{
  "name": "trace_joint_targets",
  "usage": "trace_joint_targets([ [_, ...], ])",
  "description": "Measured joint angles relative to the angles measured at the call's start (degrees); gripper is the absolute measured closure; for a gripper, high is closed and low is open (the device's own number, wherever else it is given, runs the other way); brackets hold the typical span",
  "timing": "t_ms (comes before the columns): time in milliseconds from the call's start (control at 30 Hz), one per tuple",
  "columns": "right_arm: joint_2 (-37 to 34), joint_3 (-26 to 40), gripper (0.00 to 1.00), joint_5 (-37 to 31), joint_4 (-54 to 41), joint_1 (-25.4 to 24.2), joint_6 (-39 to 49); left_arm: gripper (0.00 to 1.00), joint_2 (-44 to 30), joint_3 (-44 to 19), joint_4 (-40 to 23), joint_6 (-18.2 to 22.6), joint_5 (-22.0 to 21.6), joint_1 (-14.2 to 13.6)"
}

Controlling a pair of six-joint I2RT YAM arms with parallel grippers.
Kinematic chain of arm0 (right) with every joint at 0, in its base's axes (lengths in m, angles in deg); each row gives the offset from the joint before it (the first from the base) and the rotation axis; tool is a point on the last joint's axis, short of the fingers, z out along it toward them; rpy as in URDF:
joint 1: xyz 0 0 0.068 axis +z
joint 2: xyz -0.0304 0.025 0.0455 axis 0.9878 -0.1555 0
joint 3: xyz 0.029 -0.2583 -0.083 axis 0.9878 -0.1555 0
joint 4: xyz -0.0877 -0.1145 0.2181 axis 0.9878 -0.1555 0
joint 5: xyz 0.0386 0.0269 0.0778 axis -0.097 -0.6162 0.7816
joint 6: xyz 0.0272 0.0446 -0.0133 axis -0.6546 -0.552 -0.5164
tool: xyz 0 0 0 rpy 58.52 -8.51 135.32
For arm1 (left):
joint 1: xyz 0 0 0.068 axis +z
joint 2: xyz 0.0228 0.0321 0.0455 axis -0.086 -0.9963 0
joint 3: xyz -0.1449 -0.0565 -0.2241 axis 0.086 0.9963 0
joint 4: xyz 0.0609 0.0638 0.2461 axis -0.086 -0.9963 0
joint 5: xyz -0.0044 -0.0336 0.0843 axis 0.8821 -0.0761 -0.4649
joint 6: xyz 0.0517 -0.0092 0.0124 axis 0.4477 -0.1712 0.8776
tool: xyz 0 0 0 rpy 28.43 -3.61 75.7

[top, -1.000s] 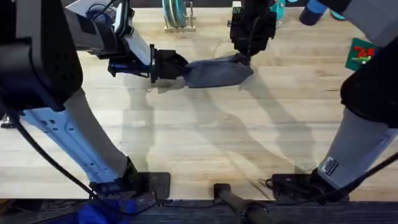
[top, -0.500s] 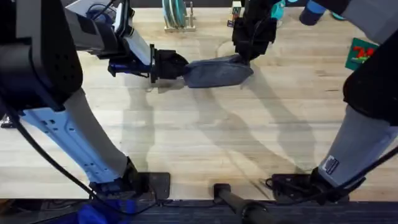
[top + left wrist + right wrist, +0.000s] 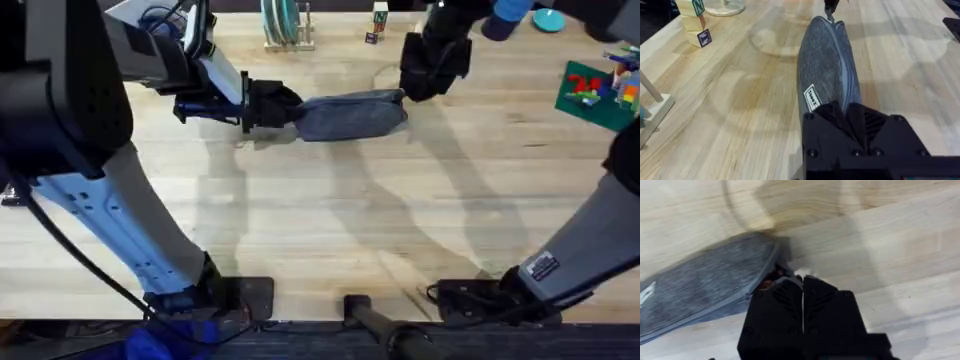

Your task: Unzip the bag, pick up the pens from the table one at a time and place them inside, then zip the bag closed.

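Zipping looks unfinished: the oblong blue-grey fabric pouch lies gaping at its far end on the light wooden bench, its near end clamped in the left jaws. Right jaws, pressed together, have pulled off its far end.

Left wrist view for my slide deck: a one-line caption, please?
Left gripper clamps one end of the grey bag on the table.

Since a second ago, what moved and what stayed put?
The right gripper moved rightward off the bag's right end, fingers shut, and its arm swung aside, uncovering the green board. The left gripper kept holding the bag's left end; the bag stayed put.
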Motion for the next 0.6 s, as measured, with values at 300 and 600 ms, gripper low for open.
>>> trace_joint_targets([
  [300,1.5,-3.6,0.971,1.3,1.5,-4.1,2.8,0.959,0.0,0.0,0.0,-0.9,0.0,0.0],
  [600,4.4,-9.3,0.969,3.2,7.1,-8.7,5.5,0.959,0.0,0.0,0.0,-1.5,-0.1,0.2],
])
